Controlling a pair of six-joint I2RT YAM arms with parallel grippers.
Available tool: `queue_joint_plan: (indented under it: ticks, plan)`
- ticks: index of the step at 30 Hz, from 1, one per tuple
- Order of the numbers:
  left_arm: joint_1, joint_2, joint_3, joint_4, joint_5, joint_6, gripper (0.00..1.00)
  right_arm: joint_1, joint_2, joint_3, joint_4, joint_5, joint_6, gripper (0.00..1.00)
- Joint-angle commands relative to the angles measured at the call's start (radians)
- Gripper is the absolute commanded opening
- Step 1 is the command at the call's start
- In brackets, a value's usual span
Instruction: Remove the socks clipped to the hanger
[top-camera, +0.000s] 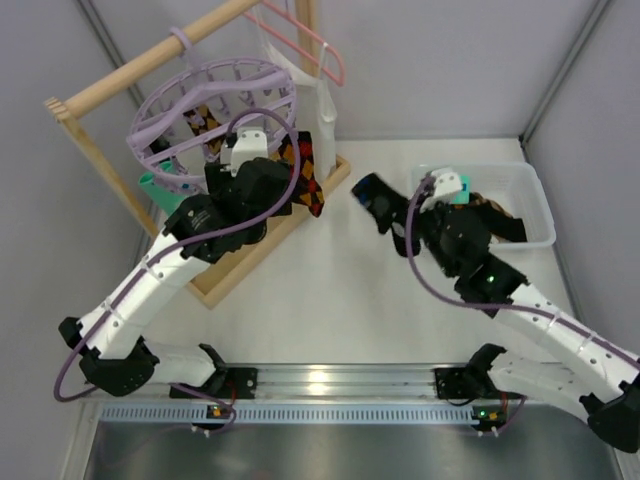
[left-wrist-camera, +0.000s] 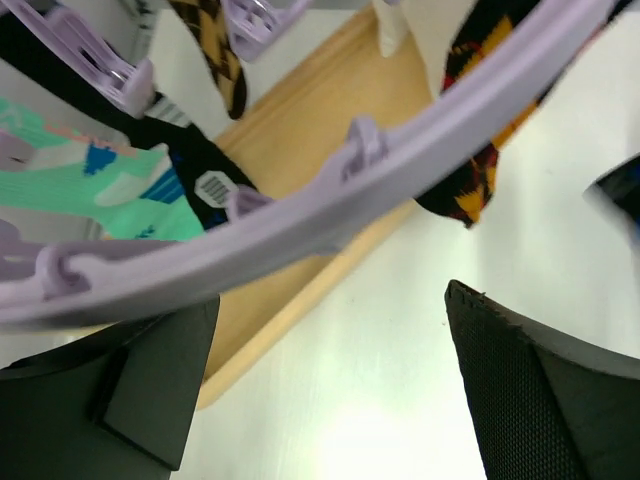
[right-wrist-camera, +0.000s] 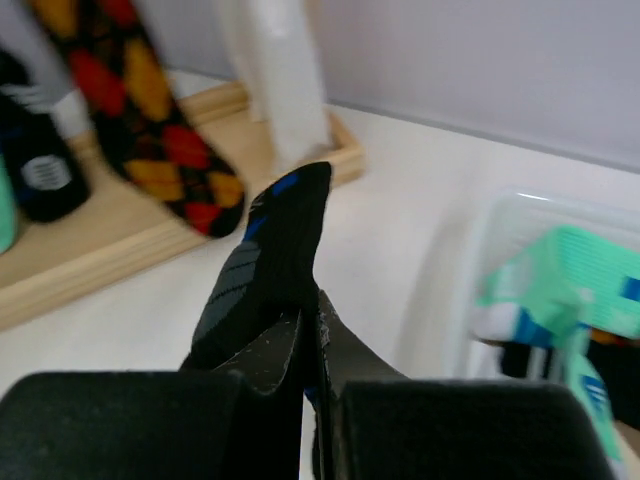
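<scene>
Closest to the left wrist lens, the left gripper stands spread wide with bare table between its two black fingers; it has hold of nothing. Just beyond them the lavender ring of the hanger crosses the view, small clips dangling from it. In the overhead view this one round hanger hangs tilted from the wooden rail at the far left, above the rack's wooden base.

Four socks show under the ring:
- one mint-green sock with blue and white marks
- one black sock with a white barcode label
- one brown checked sock
- one black sock with orange-red diamonds, at the ring's right side

The right gripper is pinched tight on a fifth sock, a black sock with blue and grey stripes, held above the table between the rack and the clear plastic bin.

In the bin lies another mint-green one, the binned sock, beside dark fabric that I cannot count.

One long white cloth hangs from one pink coat hanger on the rail.
</scene>
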Motion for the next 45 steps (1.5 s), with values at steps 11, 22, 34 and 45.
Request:
queue_joint_plan:
  ticks: [11,22,34,45]
  plan:
    - [0.001,-0.414,-0.252,0.037,0.361,0.074,0.98,-0.826,0.356,0.346,-0.303,-0.145,0.077,0.00]
    - [0.001,-0.766,-0.569,0.270,0.377,0.149,0.98,-0.914,0.620,0.395,-0.294,-0.210,0.128,0.67]
    - [0.004,-0.968,-0.777,0.457,0.495,0.194,0.98,-0.650,0.281,0.147,0.196,-0.853,0.037,0.98]
    - [0.005,-0.972,-0.817,0.464,0.545,0.195,0.98,-0.345,0.793,0.466,0.383,-1.148,-0.009,0.99]
